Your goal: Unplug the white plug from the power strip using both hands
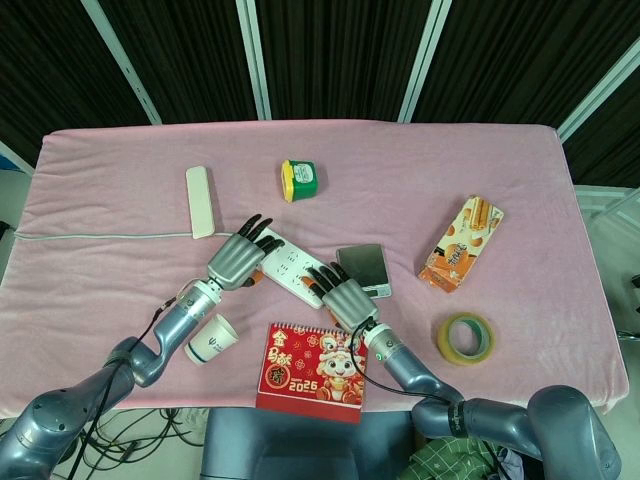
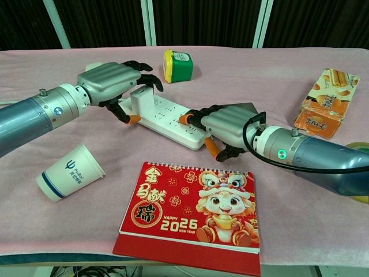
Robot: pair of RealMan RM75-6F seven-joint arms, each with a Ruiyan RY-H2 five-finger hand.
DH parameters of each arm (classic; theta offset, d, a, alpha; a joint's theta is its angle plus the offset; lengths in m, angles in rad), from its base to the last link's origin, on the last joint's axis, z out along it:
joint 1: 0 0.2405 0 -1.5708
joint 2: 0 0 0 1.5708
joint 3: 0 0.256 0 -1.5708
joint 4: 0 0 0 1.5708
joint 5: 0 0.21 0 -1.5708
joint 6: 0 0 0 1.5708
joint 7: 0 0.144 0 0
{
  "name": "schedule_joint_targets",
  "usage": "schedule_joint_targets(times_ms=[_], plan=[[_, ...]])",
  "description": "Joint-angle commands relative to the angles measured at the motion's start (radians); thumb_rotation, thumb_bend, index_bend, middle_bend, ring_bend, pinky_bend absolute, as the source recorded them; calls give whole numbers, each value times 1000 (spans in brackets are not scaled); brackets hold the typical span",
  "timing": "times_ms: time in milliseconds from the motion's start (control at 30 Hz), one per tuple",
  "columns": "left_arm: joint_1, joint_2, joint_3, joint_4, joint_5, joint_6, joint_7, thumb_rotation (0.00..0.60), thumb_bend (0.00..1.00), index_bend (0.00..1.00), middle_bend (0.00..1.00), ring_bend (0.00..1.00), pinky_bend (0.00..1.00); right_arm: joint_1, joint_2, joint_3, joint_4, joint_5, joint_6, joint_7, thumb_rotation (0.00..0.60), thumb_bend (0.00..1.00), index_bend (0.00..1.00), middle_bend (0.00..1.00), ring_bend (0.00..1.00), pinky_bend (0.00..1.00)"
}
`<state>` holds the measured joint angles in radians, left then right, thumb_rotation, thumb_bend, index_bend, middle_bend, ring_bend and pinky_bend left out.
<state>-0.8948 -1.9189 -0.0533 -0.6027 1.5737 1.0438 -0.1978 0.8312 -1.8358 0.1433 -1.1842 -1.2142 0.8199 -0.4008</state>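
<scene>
White plastic is what I am working on: the power strip is lying on the pink tablecloth around the middle of the table, its long axis running diagonally from far-left to near-right. The white plug is sitting in the socket at the strip's far-left end, standing up from it.

My left hand is hovering at that end, fingers curled over and around the plug; the fingertips are wrapping past its far side and the thumb is lying low on the near side. I am judging this as a grip on the plug, though I cannot see every contact. My right hand is resting on the strip's near-right end, fingers bent down over the top face and the near side, pinning the strip rather than lifting it.

So the plug is lying right inside my left hand's curl, and well apart from my right. The pull, I judge, needs to go straight up from the strip's face, while my right hand is keeping the body flat on the cloth.
</scene>
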Motion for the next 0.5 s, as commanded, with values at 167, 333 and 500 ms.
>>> schedule_joint_targets(times_ms=[167, 333, 500], plan=[[-5, 31, 8, -42, 2, -19, 30, 600, 224, 212, 292, 0, 0, -1, 4, 0, -6, 3, 3, -2, 600, 784, 0, 30, 62, 24], [-6, 53, 3, -83, -8, -31, 55, 600, 224, 211, 290, 0, 0, -2, 6, -2, -10, 3, 4, -5, 600, 785, 0, 31, 62, 24], [-7, 69, 3, -113, -11, -40, 68, 600, 224, 211, 291, 0, 0, -2, 9, 0, -15, 6, 8, -8, 600, 784, 0, 30, 62, 24]])
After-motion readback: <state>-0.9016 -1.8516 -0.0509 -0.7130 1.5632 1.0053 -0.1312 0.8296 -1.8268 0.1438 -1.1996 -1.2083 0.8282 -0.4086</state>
